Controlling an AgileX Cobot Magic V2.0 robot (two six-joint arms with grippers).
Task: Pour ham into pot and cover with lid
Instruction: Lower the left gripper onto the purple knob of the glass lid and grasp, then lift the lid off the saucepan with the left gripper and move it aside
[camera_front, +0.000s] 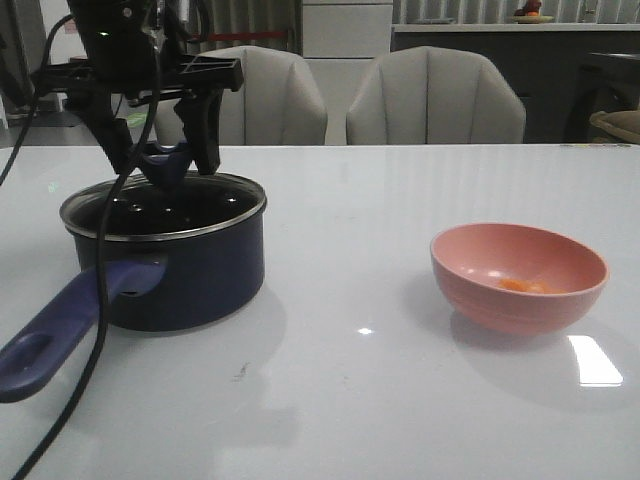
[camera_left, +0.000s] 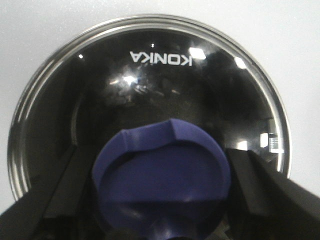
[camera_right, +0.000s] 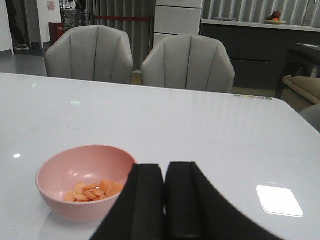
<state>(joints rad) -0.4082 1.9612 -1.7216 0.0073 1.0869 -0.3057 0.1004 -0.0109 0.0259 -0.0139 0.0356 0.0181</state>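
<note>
A: why's the left gripper (camera_front: 168, 150) straddling the knob, fingers apart?
B: lid (camera_left: 150, 105) already sits on the pot (camera_front: 175, 262); odd, since the ham (camera_right: 93, 191) is in the bowl (camera_right: 82, 180); right gripper (camera_right: 165, 200) pressed closed, empty.

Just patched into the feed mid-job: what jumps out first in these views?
The left gripper straddles the knob of the lid, which sits on the pot at the table's left. The ham is in the pink bowl on the right, not poured. The right gripper is shut, apart from the bowl.
</note>
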